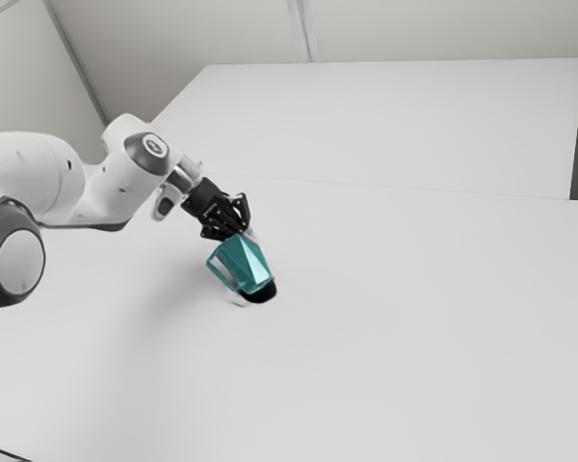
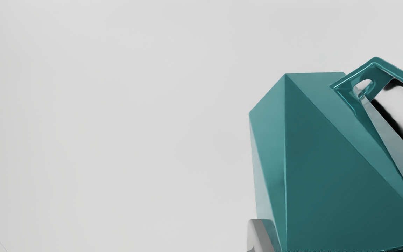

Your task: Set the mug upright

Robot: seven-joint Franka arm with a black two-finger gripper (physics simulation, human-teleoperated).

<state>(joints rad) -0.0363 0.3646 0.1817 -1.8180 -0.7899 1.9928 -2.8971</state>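
Tool (image 1: 239,231) partly hidden by tilted mug (image 1: 243,263)

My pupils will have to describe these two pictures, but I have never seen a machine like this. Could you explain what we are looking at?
The machine is a single robot arm, white with grey joints, ending in a black gripper that works as its hand. The exterior view is taken from beside the arm, which reaches in from that view's left. The wrist view comes from a camera on the arm's hand, so it shows the work close up.

Beneath them is a pale table. The teal, faceted mug is tilted, its angular handle out to one side. The gripper is right at one end of it, but whether it truly holds the mug I cannot tell. Nor can I say what the black patch at the mug's other end is.
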